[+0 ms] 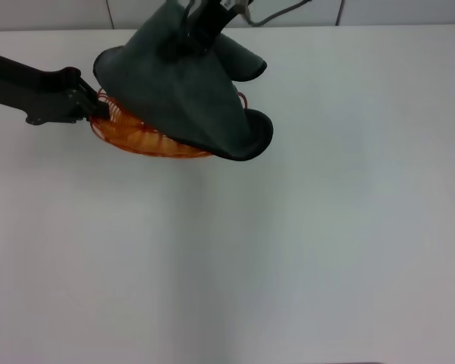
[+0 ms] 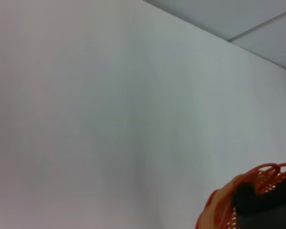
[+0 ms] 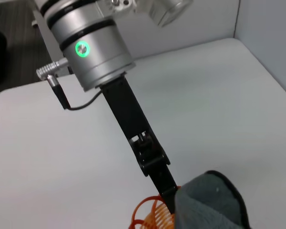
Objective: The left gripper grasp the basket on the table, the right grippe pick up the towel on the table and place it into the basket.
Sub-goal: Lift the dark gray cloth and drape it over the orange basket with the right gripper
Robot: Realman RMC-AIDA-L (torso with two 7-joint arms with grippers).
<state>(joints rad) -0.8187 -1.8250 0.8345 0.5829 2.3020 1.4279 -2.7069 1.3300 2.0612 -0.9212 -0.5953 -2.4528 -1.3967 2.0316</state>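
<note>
The orange wire basket (image 1: 136,136) is held above the white table (image 1: 311,250) at the left. My left gripper (image 1: 100,108) is shut on its left rim; the right wrist view shows that black jaw (image 3: 168,193) meeting the basket (image 3: 150,217). The dark grey towel (image 1: 182,91) hangs from my right gripper (image 1: 197,34), which is shut on its top above the basket. The towel's lower folds drape over the basket and hide most of it, and one fold hangs past the right rim. The left wrist view shows a piece of the basket (image 2: 224,205) with dark towel (image 2: 262,205) in it.
The table's back edge (image 1: 364,26) runs just behind the basket, with grey wall panels beyond. A thin grey cable (image 1: 280,11) trails from the right arm. White tabletop stretches in front and to the right.
</note>
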